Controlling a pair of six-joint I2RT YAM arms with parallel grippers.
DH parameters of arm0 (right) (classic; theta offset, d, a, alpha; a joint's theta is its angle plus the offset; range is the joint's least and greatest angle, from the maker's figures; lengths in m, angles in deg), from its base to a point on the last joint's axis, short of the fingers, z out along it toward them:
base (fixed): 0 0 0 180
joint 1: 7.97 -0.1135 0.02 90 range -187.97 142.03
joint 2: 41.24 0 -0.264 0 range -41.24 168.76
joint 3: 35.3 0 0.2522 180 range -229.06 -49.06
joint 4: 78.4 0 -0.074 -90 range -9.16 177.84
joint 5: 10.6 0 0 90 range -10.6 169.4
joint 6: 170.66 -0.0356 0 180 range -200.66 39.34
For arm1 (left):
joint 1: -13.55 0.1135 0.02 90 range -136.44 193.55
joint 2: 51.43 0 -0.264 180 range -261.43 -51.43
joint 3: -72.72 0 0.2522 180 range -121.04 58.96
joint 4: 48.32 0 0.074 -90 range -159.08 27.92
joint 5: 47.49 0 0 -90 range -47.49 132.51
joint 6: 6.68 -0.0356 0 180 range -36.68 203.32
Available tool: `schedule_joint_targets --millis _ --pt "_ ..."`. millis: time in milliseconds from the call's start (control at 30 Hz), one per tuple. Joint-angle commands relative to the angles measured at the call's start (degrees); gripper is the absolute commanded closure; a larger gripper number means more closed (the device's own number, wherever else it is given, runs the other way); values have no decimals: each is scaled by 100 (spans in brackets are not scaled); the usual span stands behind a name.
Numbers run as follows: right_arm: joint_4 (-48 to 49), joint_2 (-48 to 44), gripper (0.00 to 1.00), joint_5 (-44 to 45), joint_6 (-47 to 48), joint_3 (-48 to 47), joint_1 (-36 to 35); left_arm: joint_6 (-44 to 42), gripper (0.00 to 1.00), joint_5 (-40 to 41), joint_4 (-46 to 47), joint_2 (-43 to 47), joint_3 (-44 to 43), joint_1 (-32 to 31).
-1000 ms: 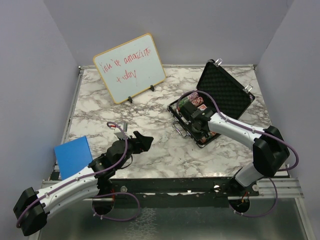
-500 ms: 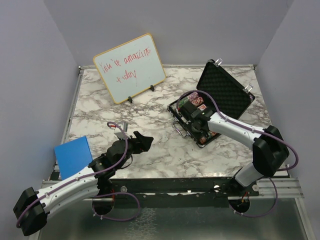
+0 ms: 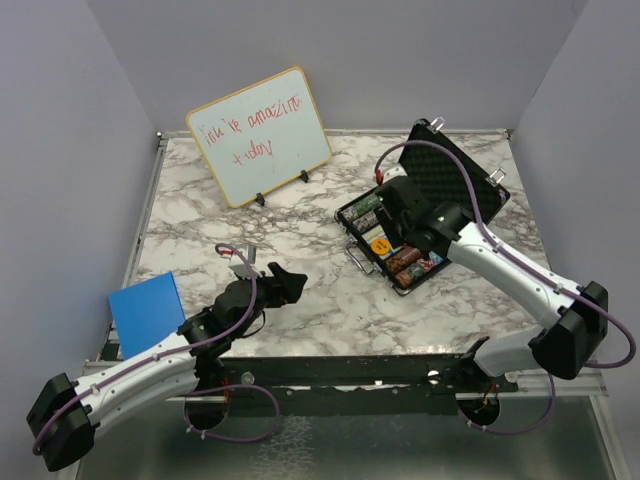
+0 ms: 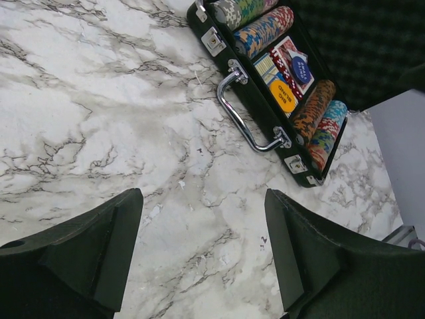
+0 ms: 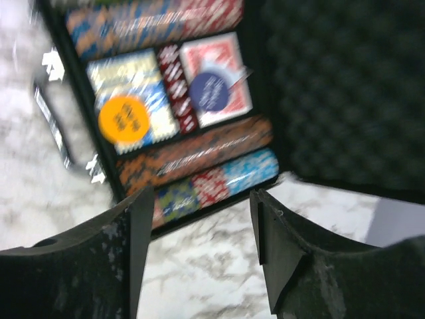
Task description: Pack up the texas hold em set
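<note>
Your right gripper (image 5: 198,209) hovers apart and empty over the packed briefcase (image 4: 254,100), lid (image 5: 345,80) open for closing; left gripper (image 4: 202,199) idles, spread.

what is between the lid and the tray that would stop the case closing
Only the right gripper, open and empty, hovering above the tray in front of the lid. The chips and cards sit down in their slots; nothing visible sticks up.

Briefcase (image 3: 488,197) lies right on the table (image 3: 300,230); chips (image 4: 263,31), decks (image 4: 287,53) inside; whiteboard (image 3: 260,135) stands back-left.
</note>
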Motion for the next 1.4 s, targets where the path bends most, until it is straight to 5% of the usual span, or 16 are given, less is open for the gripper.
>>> schedule_joint_targets --millis 0,333,667,1100,1367 --pt "725 -196 32 1374 322 -700 197 -93 19 128 -39 -74 -184 3" --pt "771 1379 27 637 1736 -2776 1901 -135 13 45 17 -319 -360 8" --pt "760 2185 29 -153 2101 -3084 2742 -108 12 -33 224 -520 -356 12" --pt "-57 1910 46 -1717 1104 -2652 2703 -130 12 -36 226 -569 -387 6" --pt "-362 1609 55 -1519 213 -2266 1966 -203 12 -19 253 -678 -469 12"
